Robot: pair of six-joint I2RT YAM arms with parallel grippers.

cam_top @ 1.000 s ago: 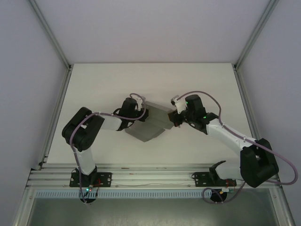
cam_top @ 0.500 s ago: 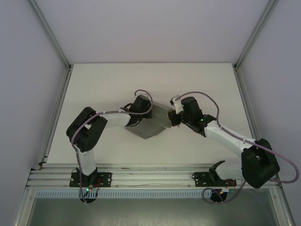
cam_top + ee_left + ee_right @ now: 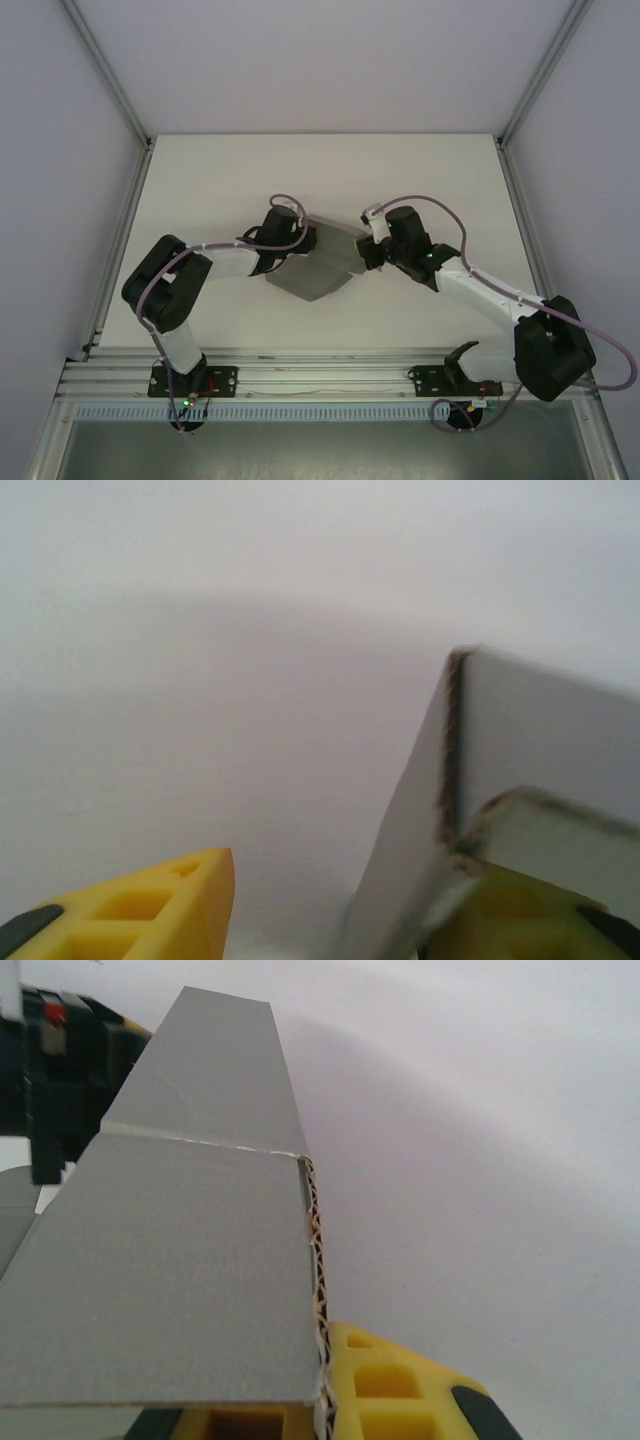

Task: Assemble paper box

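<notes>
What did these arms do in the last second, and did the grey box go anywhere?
The left gripper pushed right over the box, then drew back left, its elbow swinging outward and nearer. The right gripper shifted slightly left and nearer, and kept hold of the box's right end. The box stayed about where it was.

"How was the light?"
"Soft and even, from overhead. The white table (image 3: 200,190) was evenly bright, with only faint shadows."
"And the wrist views?"
"Left wrist was hazy: the paper box (image 3: 540,730) edge was blurred, with a broad soft shadow behind it. Right wrist caught its corrugated edge sharply, the far end soft."
</notes>
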